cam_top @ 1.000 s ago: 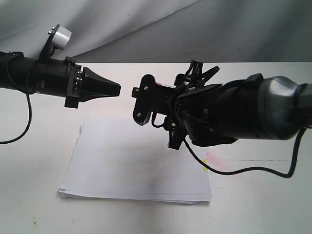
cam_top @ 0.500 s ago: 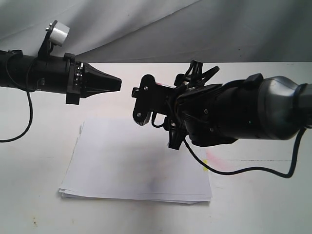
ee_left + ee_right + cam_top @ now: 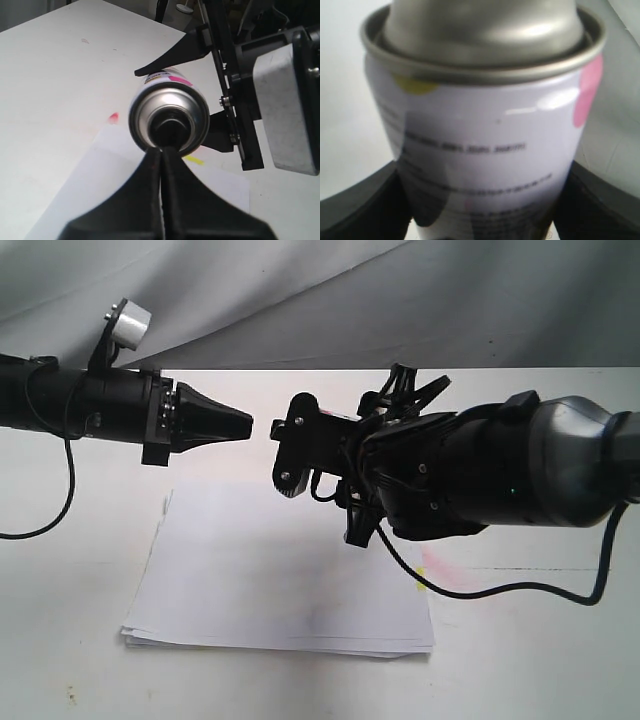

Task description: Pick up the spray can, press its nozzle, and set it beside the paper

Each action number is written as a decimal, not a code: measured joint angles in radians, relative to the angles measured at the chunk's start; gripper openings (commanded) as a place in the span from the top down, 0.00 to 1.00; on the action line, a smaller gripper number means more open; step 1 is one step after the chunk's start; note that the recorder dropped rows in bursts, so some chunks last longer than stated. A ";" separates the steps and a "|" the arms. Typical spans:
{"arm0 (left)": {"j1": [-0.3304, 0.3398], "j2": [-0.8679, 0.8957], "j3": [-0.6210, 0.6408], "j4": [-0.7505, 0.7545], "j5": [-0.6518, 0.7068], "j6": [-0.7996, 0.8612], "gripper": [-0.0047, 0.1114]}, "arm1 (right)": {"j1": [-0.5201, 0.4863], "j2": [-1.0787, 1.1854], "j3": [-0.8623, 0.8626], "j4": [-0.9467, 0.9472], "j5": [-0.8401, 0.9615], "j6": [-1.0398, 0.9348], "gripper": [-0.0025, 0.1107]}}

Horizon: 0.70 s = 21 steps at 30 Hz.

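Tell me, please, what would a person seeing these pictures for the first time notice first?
The eye goes first to the left gripper and the right gripper, which face each other in the air over the white paper. The right gripper clamps the silver spray can with its top towards the left one. The left gripper, shut to a point, aims straight at the black nozzle, close to it.

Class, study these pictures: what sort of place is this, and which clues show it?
Probably a robotics lab test bench: a plain white table, a grey cloth backdrop, and the right gripper holding a spray can near a stack of paper.
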<state>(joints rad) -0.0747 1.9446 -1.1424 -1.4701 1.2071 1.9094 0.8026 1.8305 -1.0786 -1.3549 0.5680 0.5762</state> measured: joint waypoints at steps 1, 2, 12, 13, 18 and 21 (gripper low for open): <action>-0.007 0.000 0.000 0.000 0.000 0.000 0.96 | 0.000 0.000 0.000 0.000 0.000 0.000 0.98; -0.012 0.000 0.000 0.000 0.000 0.000 0.96 | 0.000 0.000 0.000 0.000 0.000 0.000 0.98; -0.031 0.000 0.000 0.000 -0.031 0.016 0.96 | 0.000 0.000 0.000 0.000 0.000 0.000 0.98; -0.031 0.002 0.000 0.000 -0.031 0.018 0.96 | 0.000 0.000 0.000 0.000 0.000 0.000 0.98; -0.031 0.002 0.000 -0.005 -0.071 0.024 0.96 | 0.000 0.000 0.000 0.000 0.000 0.000 0.98; -0.031 0.002 -0.002 -0.006 -0.072 0.026 0.96 | 0.000 0.000 0.000 0.000 0.000 0.000 0.98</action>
<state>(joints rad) -0.1060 1.9462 -1.1448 -1.4763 1.1352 1.9356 0.8026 1.8305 -1.0786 -1.3549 0.5680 0.5762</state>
